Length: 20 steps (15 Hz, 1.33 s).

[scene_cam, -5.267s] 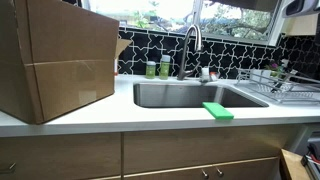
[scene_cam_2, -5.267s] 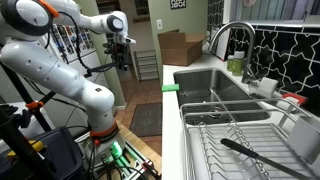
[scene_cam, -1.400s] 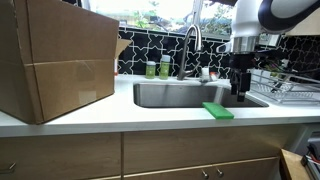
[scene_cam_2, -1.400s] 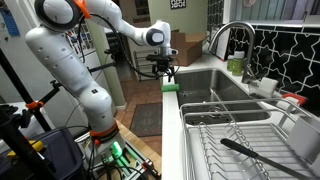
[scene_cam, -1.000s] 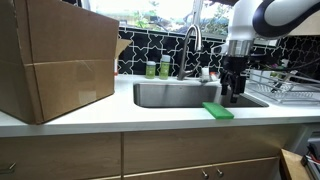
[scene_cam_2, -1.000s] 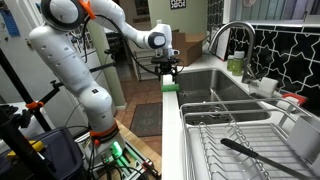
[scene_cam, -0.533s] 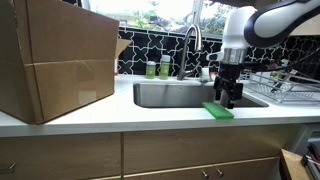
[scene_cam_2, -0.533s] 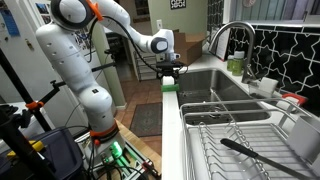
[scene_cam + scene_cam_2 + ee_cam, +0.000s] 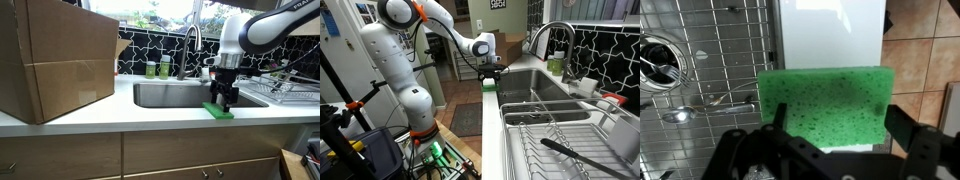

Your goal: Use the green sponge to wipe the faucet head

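The green sponge (image 9: 825, 98) lies flat on the white tabletop (image 9: 150, 118) at the steel sink's (image 9: 170, 95) front rim, directly beneath the claw (image 9: 222, 101), whose fingers are spread apart.

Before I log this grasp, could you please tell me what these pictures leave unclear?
- Both exterior views: whether the gripper touches the sponge; too small.
- Wrist view: the left part of the sponge's lower edge, hidden by the gripper's dark body.
- Wrist view: the faucet head, outside the frame.

A large cardboard box (image 9: 55, 65) sits on the countertop (image 9: 120, 116) beside the sink (image 9: 165, 96).
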Tool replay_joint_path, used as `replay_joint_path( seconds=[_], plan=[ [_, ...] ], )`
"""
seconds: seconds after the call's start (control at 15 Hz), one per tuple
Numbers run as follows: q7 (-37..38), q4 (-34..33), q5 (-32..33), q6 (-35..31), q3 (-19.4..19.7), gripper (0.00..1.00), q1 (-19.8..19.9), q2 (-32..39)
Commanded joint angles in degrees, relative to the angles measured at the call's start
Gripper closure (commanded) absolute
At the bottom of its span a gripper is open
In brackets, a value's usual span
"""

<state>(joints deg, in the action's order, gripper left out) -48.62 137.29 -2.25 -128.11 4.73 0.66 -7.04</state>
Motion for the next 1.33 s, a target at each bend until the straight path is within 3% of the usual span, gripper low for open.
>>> replay_joint_path(
  seconds=[0.0,0.4,1.27],
  plan=[
    [-1.1,0.7,-0.8,-2.1,0.1,0.0,0.0,0.9],
    [-0.7,0.5,-0.4,-2.6,-0.3,0.02,0.1,2.3],
    [-0.3,0.0,0.2,-2.3,-0.6,0.31,-0.1,2.6]
  ],
)
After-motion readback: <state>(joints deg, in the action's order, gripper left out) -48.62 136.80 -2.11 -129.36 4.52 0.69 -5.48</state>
